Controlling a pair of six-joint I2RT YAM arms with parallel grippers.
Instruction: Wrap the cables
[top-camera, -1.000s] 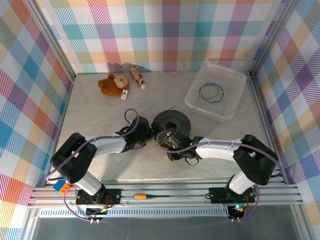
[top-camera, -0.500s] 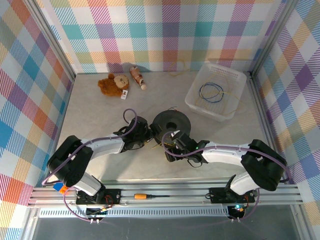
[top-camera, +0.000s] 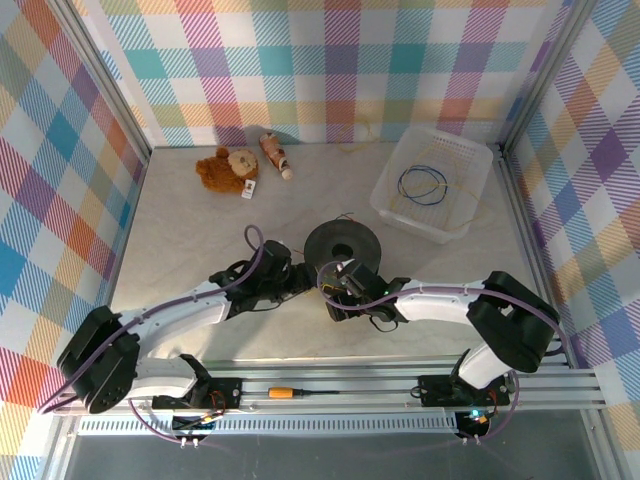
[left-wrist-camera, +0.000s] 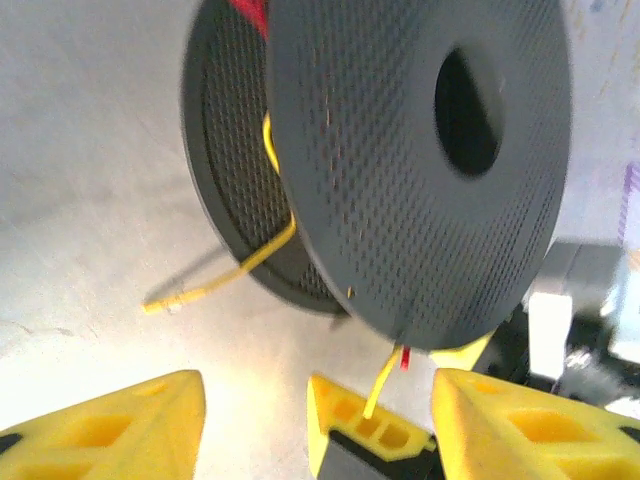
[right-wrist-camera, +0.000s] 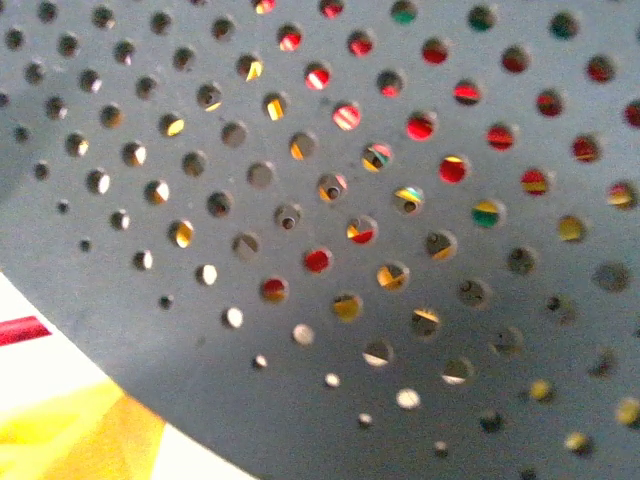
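Evidently cables (left-wrist-camera: 240, 266) thin, light, springy; yellow strand half-wound on black spool (top-camera: 342, 243) at worktop (top-camera: 190, 230) centre, loose end trailing. Pinch near tip; likely slippery. Left hand (top-camera: 300, 278) spread; right hand (top-camera: 334, 283): open.

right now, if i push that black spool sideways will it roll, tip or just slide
Likely slides rather than rolls: the black spool seems to lie flat on the table, hub hole facing up. Probably light, since its flanges are thin and perforated. The yellow wire trailing from between them looks thin and floppy, so tugging it may drag the spool.
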